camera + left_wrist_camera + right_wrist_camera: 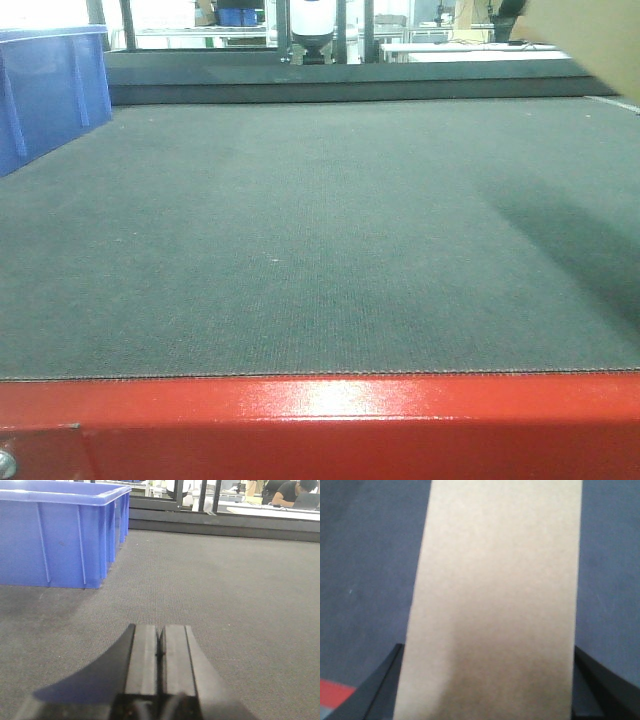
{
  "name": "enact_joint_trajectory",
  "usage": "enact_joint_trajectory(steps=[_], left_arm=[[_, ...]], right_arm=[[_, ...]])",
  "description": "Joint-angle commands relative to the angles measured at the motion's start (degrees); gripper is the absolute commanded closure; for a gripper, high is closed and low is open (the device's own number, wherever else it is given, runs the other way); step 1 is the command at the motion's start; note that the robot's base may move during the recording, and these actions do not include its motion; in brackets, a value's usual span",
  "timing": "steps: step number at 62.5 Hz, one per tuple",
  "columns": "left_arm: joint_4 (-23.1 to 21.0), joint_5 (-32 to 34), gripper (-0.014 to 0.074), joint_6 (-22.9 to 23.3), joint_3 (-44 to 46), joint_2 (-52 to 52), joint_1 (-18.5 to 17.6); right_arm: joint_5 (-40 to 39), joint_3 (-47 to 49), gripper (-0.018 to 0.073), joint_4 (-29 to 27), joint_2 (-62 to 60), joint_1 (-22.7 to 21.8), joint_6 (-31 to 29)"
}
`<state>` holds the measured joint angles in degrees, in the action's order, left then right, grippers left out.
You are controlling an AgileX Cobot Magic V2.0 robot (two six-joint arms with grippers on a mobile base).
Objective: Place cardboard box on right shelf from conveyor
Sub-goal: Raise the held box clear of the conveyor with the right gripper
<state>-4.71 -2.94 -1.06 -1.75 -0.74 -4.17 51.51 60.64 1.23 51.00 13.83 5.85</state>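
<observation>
Two end effectors logged, you have one loaded. Conveyor (320,250): dark textured belt, below both. Blue bin (55,540): ahead-left of the left end effector (160,630), which is clenched on nothing, low over the belt. Cardboard box (500,580): grasped by the right end effector (487,649), a jaw on each long side, apparently raised off the belt. Judgement: light, stiff but crushable, with smooth, probably slippery faces. Grip it across the narrow width and squeeze moderately.
</observation>
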Motion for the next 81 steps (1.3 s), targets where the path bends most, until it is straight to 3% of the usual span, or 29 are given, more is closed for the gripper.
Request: enact_joint_trajectory(steps=[1, 22, 81], left_arm=[[-0.5, 5.2, 0.0715, 0.4, 0.2, -0.7, -0.3], [-0.5, 5.2, 0.0715, 0.4, 0.2, -0.7, -0.3], [-0.5, 5.2, 0.0715, 0.4, 0.2, -0.7, -0.3]], right_arm=[[-4.1, -1.6, 0.0293, 0.6, -5.2, -0.5, -0.6], [-3.5, -5.0, 0.0293, 0.6, -14.3, -0.5, -0.6], [-1.5, -5.0, 0.0293, 0.6, -14.4, -0.5, -0.6]])
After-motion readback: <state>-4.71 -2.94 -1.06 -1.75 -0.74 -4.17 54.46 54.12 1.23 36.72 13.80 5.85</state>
